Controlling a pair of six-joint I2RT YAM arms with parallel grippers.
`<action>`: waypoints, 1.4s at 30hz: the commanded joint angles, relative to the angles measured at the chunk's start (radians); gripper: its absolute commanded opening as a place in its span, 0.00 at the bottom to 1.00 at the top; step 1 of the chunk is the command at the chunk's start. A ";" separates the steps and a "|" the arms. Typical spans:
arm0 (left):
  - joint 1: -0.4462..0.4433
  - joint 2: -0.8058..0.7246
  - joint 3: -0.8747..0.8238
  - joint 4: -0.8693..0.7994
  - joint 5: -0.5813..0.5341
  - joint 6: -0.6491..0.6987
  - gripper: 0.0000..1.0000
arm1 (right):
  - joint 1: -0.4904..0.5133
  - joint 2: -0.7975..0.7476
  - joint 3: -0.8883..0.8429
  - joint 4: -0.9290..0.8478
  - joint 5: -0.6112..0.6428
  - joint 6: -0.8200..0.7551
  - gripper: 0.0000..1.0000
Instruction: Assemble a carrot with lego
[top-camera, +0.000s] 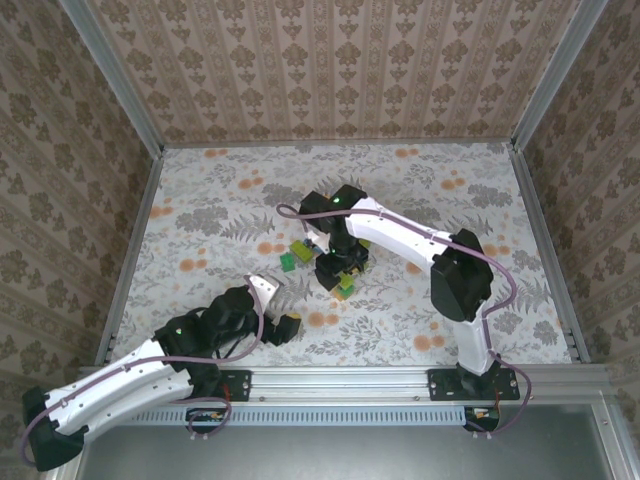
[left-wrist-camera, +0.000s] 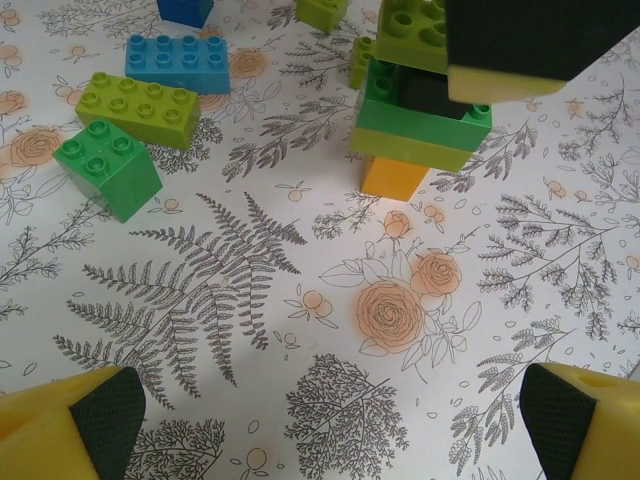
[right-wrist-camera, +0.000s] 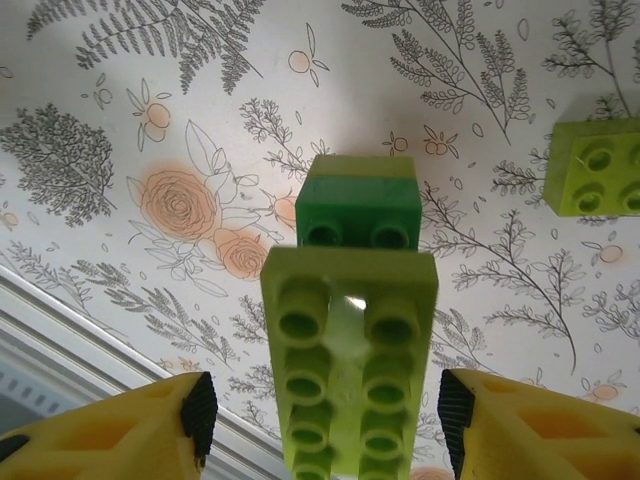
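Carrot sits central on the tabletop beneath the right tool, whose jaws stand loose either side of its lime top, not gripping. Left tool gapes empty nearby. We judge this the pre-grasp step; next calls for closing on the brick.

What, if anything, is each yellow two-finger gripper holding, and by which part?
Nothing is held. The right gripper stands open astride the lime-green studded plastic brick topping the lego carrot; the left gripper hangs open above the flower-patterned table.

Left gripper spread wide; right gripper parted
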 joint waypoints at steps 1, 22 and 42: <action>-0.007 0.004 -0.005 0.016 0.007 0.018 1.00 | -0.002 -0.068 0.047 -0.060 0.031 -0.016 0.64; -0.011 -0.001 -0.006 0.017 0.005 0.019 1.00 | -0.017 -0.037 0.115 -0.066 0.035 0.005 0.00; -0.010 0.010 -0.004 0.019 0.000 0.018 1.00 | -0.015 -0.024 0.041 -0.025 -0.004 0.001 0.00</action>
